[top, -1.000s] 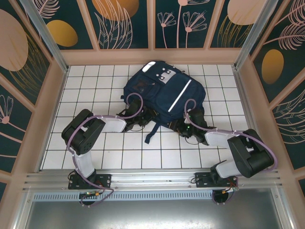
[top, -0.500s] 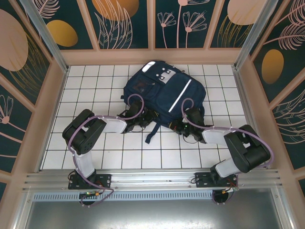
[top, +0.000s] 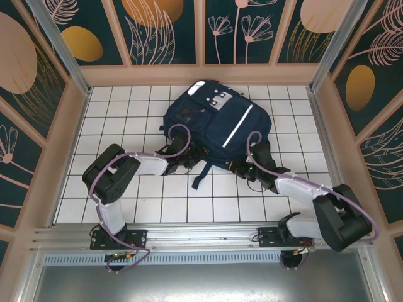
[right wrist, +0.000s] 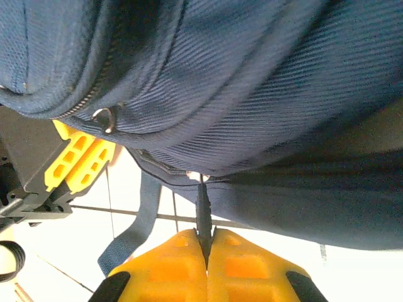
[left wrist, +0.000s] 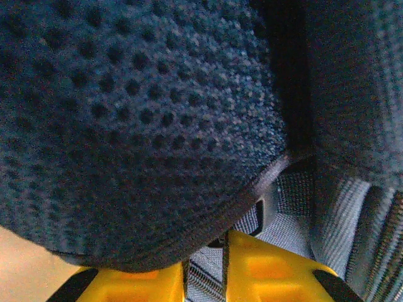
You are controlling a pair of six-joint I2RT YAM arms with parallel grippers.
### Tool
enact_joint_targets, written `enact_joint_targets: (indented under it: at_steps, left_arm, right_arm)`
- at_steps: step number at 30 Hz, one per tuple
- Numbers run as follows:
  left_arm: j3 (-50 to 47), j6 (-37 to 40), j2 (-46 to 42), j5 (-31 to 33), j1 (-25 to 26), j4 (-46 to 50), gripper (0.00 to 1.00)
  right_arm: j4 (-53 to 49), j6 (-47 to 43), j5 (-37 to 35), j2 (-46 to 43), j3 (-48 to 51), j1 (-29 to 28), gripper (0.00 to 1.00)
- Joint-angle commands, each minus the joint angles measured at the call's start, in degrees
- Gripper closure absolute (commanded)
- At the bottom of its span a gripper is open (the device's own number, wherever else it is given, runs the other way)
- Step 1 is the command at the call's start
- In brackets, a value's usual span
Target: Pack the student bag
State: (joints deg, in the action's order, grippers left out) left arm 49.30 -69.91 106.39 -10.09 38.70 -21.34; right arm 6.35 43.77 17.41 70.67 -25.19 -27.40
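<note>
The student bag (top: 217,123) lies flat on the white tiled table (top: 126,107), in the far middle part. Its long axis runs from far to near and leans a little. The top end, with the pale patches, points to the far wall and slightly left, and the bottom end faces the two arms. A white stripe runs slantwise along the right half. A dark strap (top: 200,173) trails off the near edge onto the tiles between the two claws.

The left arm is folded with its elbow out to the left, and its forearm reaches right. The left gripper (top: 187,158) is at the near left edge of the bag. In the left wrist view its yellow fingers (left wrist: 271,274) stand almost together under a padded mesh edge and seem to pinch grey webbing of the bag, though the view is too close to be sure.

The right arm has its elbow far out to the right, low and stretched. The right gripper (top: 242,167) is at the near right edge, clamped fully on a thin dark zip tab (right wrist: 203,211) at the bag's seam.
</note>
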Motion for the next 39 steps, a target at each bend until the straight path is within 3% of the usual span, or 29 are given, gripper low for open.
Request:
enact_joint_targets:
  at_steps: [1,7,14,17,21,24,30,39]
  left_arm:
    - [-1.27,1.29,1.74,3.91,-1.93,8.22,0.78]
    - [-1.27,2.29,0.61,5.0,-2.61,9.53,0.79]
    - [-3.01,2.89,-1.89,5.62,-4.61,9.9,0.81]
    - [-3.25,4.53,-4.89,5.77,-4.77,10.28,0.77]
    - [-3.43,6.4,-10.46,4.59,-4.78,12.3,0.49]
    - [-5.33,5.22,-15.02,2.2,-4.8,12.15,0.38]
    - [-10.16,0.64,-22.74,-2.37,-4.47,12.11,0.29]
    - [-13.56,-5.04,-24.27,-3.07,-1.29,10.07,0.28]
  right_arm:
    - [-6.52,-2.86,-3.16,-3.99,1.2,1.7,1.0]
    - [-11.52,-6.33,-5.56,-6.67,0.03,2.35,1.0]
    - [-18.27,-6.28,-16.99,-11.14,-0.9,2.35,1.0]
    - [-14.69,-6.9,-11.29,-12.93,0.13,2.35,1.0]
    - [-7.69,-6.59,0.42,-12.26,0.92,2.02,1.0]
    - [-2.64,-4.38,7.16,-10.42,0.29,0.47,1.0]
    - [-4.88,-3.56,3.04,-5.74,-8.0,-9.99,1.0]
    - [-2.48,-1.65,3.33,-1.1,-12.75,-15.17,1.0]
